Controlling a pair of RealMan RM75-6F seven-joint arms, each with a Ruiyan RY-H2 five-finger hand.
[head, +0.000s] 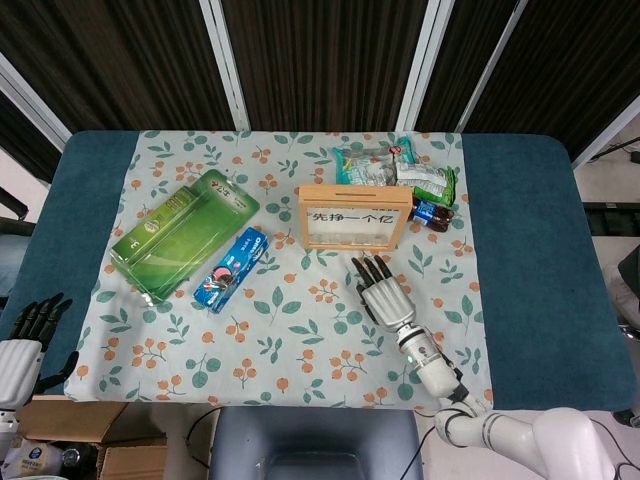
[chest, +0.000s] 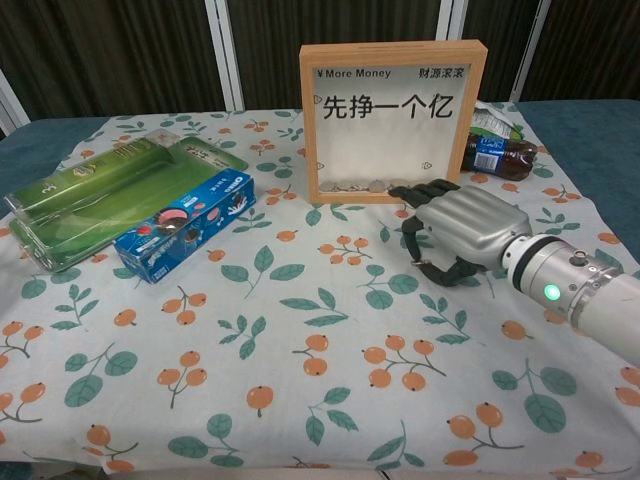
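- Hovering just above the floral tablecloth (head: 300, 340), the right hand (head: 383, 297) holds nothing, with its dark fingers (chest: 418, 195) half closed and curved downward.
- The fingertips of this hand sit just in front of the wooden money box (head: 353, 216), near its lower right corner; whether they touch it cannot be told.
- The money box stands upright near the middle of the cloth, with a glass front, printed Chinese characters and the words "More Money", and a few coins (chest: 375, 185) lying at its bottom.
- Behind and to the right of the box lies a small dark cola bottle (chest: 497, 155) on its side, next to several snack packets (head: 392, 170).
- To the left of the box lies a blue biscuit box (head: 231, 269), touching a larger green transparent package (head: 182, 232) beside it.
- The left hand (head: 27, 335) sits off the near left corner of the table (head: 530, 260), well apart from everything on it, with its dark fingers apart and nothing in them.
- The table has a dark blue cover showing on both sides of the cloth.
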